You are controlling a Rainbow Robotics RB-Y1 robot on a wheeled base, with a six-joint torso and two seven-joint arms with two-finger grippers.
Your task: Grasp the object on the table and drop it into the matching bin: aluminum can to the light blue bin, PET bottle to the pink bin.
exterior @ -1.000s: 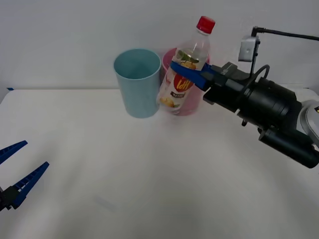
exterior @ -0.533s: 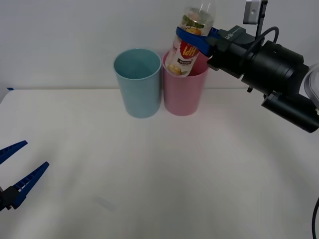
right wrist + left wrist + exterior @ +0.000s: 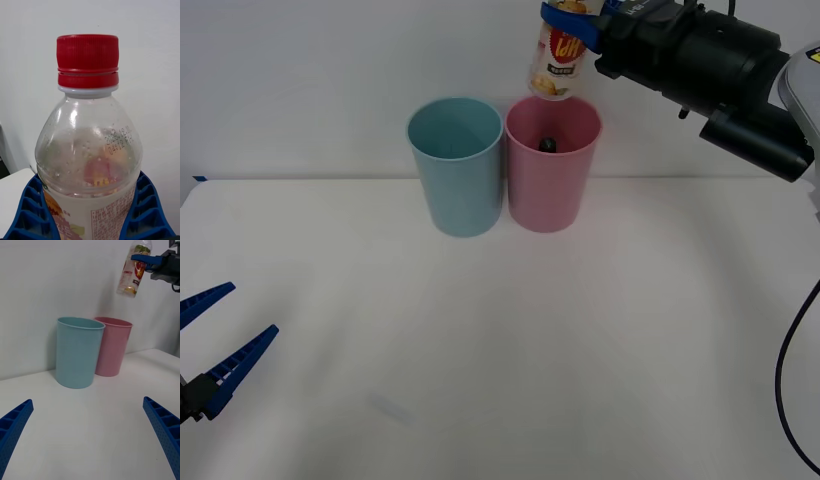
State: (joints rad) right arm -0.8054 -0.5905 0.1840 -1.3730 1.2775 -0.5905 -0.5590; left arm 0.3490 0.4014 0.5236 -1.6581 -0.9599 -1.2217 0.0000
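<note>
While the right gripper [image 3: 580, 22] holds the PET bottle [image 3: 557, 60] clamped above the pink bin [image 3: 552, 180] | release only with its base centred over the rim, clear of the light blue bin [image 3: 457, 170] | left gripper [image 3: 215, 340] spread, idle low over the table [image 3: 510, 350].

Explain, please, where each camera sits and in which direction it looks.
Front view: above the arms, looking down at the table; both arms show.
Right wrist view: on the right wrist, facing the PET bottle held by the right hand.
Left wrist view: low by the open left hand, facing both bins.
Shared: front and left wrist views both show the pink bin.
</note>
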